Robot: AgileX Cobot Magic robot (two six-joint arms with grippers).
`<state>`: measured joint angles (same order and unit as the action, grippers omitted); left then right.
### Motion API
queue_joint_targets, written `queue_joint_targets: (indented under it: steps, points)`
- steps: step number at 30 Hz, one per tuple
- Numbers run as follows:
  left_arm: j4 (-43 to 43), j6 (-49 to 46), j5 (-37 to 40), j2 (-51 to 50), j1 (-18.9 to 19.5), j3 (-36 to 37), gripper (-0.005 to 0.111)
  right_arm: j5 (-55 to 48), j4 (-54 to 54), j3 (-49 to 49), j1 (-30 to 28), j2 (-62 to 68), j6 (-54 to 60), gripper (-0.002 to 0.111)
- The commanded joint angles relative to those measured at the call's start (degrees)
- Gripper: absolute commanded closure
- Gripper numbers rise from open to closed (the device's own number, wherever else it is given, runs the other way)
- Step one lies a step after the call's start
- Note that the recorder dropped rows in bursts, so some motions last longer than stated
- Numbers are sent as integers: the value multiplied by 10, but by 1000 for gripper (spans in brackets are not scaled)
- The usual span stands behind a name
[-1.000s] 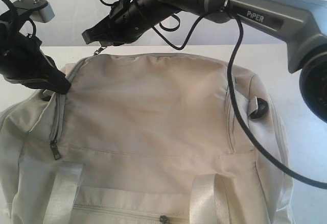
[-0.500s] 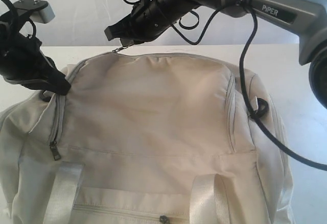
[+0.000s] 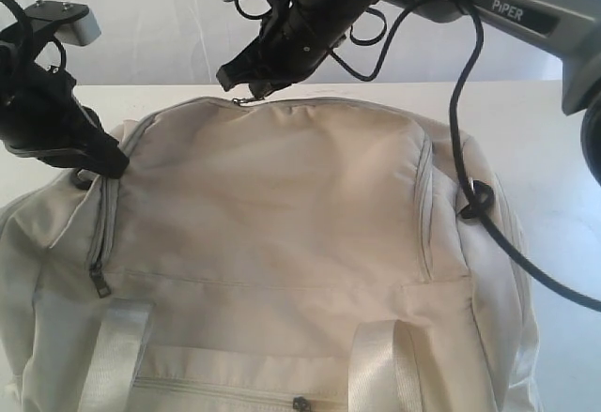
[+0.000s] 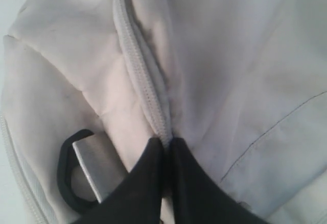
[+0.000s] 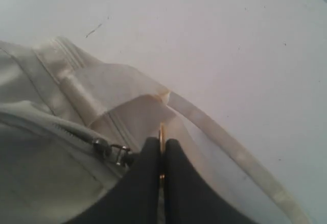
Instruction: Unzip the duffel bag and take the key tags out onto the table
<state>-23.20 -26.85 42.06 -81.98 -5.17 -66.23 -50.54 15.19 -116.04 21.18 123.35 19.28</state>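
The cream duffel bag (image 3: 282, 196) fills the table (image 3: 554, 130), its top flap lying flat. My left gripper (image 3: 113, 161) is shut on the bag's grey zipper tape (image 4: 145, 96) at the left corner, beside a black D-ring (image 4: 65, 175). My right gripper (image 3: 242, 91) reaches across to the bag's far edge. It is shut on the thin metal zipper pull (image 5: 162, 132), with the slider (image 5: 101, 146) just beside the fingertips. The key tags are hidden.
Two white webbing handles (image 3: 117, 346) (image 3: 385, 365) lie at the bag's near side. More zipper pulls sit on the left side (image 3: 100, 281) and on the front pocket (image 3: 302, 403). The right arm's black cable (image 3: 465, 149) drapes over the bag's right end.
My right gripper has travelled to the right along the bag's far edge, drawing the zipper pull with it. The left gripper has stayed put on the corner.
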Motion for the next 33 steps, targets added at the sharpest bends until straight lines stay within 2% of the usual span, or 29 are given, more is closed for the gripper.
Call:
queue_joint_targets:
  steps: [1, 12, 20, 33]
  points:
    - [1, 3, 24, 6, -2, 1, 107, -31, -30, -5, -19, -11, -13, 108]
    - [1, 5, 24, 6, -2, 1, 107, -123, -58, -5, -58, -35, -21, 108]
    - [1, 5, 24, 6, -2, 1, 107, -140, -107, -5, -71, -60, -41, 108]
    - [1, 5, 24, 6, -2, 1, 107, -192, -146, -5, -128, -94, -66, 108]
